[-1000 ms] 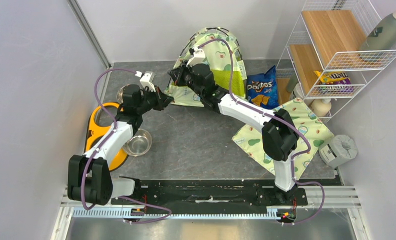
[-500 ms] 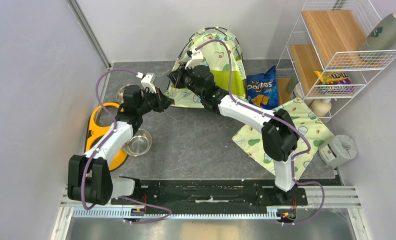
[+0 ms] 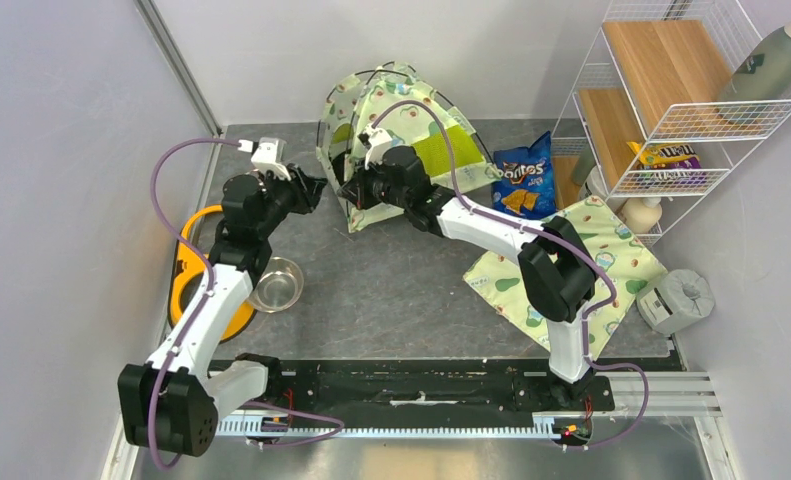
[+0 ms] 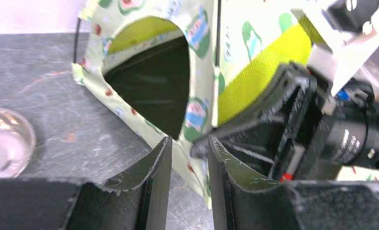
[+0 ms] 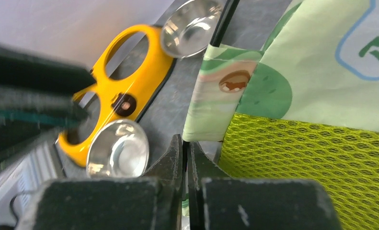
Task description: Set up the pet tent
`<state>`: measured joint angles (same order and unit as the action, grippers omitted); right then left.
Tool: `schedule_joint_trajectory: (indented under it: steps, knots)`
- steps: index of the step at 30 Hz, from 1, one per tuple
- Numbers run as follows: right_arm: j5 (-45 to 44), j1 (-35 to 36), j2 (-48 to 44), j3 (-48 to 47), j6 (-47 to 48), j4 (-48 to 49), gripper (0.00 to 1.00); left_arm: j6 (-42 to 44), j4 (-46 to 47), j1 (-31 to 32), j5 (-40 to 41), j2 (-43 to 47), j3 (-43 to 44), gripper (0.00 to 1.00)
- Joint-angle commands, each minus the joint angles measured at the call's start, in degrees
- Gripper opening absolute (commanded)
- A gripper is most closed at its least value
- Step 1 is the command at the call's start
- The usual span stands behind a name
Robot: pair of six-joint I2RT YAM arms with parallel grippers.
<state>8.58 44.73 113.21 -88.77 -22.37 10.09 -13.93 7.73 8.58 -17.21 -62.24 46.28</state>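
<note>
Containers first. White wire rack (image 3: 716,120) at right edge of top view, w/ wood-board shelves. A yellow M&M's bag (image 3: 671,157) sits on a lower shelf, and an olive-green bottle (image 3: 776,58) stands upright on the top one. Yellow plastic bowl holder (image 5: 149,72) at left, flat w/ round cut-outs. One shiny steel bowl (image 5: 118,148) is at one end of it; can't tell if it's in a ring or just beside. A 2nd steel bowl (image 5: 192,26) stands on the grey tabletop (image 3: 401,290) off the holder's other end.

The pet tent (image 3: 396,115) stands as a dome at upper centre of top view, w/ the arched door opening facing lower left. It's thin printed fabric w/ lime mesh panels and thin black poles arching over.

L gripper (image 4: 189,141): fingers parted by a narrow gap, nothing clamped, just in front of the doorway rim. R gripper (image 5: 185,139): fingers pressed together on one of the tent's thin black poles, next to the mesh.

Doritos bag (image 3: 524,183), crinkly blue foil, stands just right of the tent. A flat avocado-print pad (image 3: 626,250) lies at lower right.
</note>
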Motion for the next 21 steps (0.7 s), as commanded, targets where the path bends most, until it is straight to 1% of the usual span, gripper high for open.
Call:
schedule_joint_trajectory:
  steps: [1, 4, 7, 9, 10, 12, 13, 16, 18, 21]
  knots:
    - [13.74, 0.30, -2.96, 1.29, 4.19, 2.52, 0.00, 2.44, -1.13, -0.36, 11.04, 2.93, -0.07, 0.40]
    - [18.26, 0.27, -5.08, 4.18, 5.83, 1.32, 0.00, 2.33, -2.77, -0.36, 13.84, 3.64, 0.94, 0.41]
    - [17.40, 0.06, -7.59, 8.46, 8.27, -2.59, 0.01, 2.09, -3.42, -0.41, 13.94, 3.35, 1.85, 0.41]
    - [13.89, -0.23, -9.52, 11.64, 9.32, -5.14, 0.09, 1.77, -3.42, -0.41, 13.71, 2.76, 2.34, 0.42]
    - [10.59, -0.33, -10.74, 13.00, 9.65, -6.59, 0.17, 1.64, -3.42, -0.48, 13.70, 2.38, 2.69, 0.42]
    - [5.01, -0.60, -13.13, 16.23, 9.98, -8.49, 0.35, 1.45, -3.42, -0.49, 13.53, 1.64, 3.26, 0.42]
    - [2.52, -0.69, -14.77, 17.38, 10.16, -9.41, 0.46, 1.38, -3.42, -0.45, 13.44, 1.32, 3.57, 0.42]
    - [-2.93, -0.69, -20.17, 20.03, 9.55, -12.64, 0.69, 1.43, -3.93, -0.49, 13.54, 0.73, 4.62, 0.42]
    - [-6.77, -0.61, -23.45, 20.40, 8.14, -15.52, 0.79, 1.63, -4.50, -0.58, 14.03, 0.62, 5.32, 0.43]
    - [-12.18, -0.58, -26.54, 19.10, 5.48, -19.57, 0.86, 1.60, -5.04, -0.58, 14.10, 0.49, 5.99, 0.42]
